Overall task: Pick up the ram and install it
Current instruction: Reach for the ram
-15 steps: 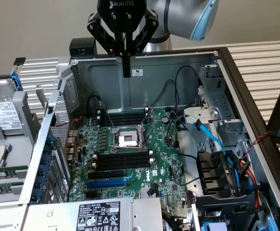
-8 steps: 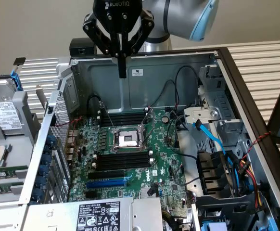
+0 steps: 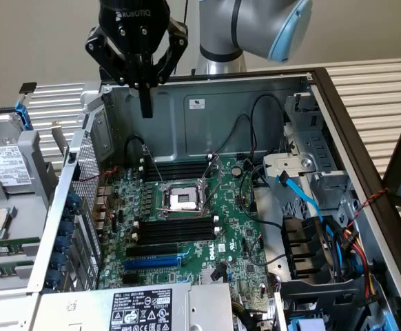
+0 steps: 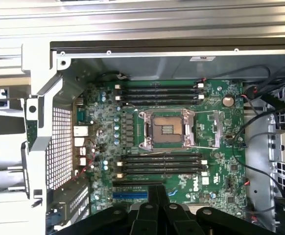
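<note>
Up above the open case (image 3: 255,110), clenched jaws hang free, touching no edge.

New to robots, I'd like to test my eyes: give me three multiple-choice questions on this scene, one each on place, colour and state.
1. Where is the black tool? A over the open grey metal computer case, towards the exterior view's left; B pressed on the board; C beside the case, on a table.
2. The long plastic expansion slot has which colour? A red; B blue; C white.
3. The square metal processor socket is: A uncovered; B under a fan; C taped over.
Answers: A, it hangs above the case wall; B, it is plainly blue; A, its bare centre shows.
</note>
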Tool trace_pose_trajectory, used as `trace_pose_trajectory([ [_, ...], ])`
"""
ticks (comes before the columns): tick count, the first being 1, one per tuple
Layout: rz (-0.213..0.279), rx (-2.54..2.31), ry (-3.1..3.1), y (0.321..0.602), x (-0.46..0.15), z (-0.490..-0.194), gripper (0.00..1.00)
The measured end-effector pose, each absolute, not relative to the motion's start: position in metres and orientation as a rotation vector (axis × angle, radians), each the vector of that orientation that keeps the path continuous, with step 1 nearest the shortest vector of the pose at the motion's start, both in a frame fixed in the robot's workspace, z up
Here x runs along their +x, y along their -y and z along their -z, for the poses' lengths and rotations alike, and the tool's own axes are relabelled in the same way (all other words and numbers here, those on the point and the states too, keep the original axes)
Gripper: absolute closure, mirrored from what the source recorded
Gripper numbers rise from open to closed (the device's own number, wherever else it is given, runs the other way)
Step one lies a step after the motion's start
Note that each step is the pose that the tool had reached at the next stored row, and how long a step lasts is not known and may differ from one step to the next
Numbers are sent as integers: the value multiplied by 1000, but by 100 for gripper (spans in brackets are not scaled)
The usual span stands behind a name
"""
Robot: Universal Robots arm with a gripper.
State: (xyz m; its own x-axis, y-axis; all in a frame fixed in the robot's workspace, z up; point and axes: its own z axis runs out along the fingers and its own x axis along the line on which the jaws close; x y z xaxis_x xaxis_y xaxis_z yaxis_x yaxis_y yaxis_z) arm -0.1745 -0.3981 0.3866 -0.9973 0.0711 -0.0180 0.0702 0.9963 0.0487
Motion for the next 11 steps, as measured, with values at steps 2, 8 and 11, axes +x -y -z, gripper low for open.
trace_pose_trajectory([
  [2, -75, 110, -3119, 398, -184, -386, 90],
  [8, -75, 110, -3119, 398, -211, -384, 90],
  [11, -76, 111, -3119, 397, -224, -383, 90],
])
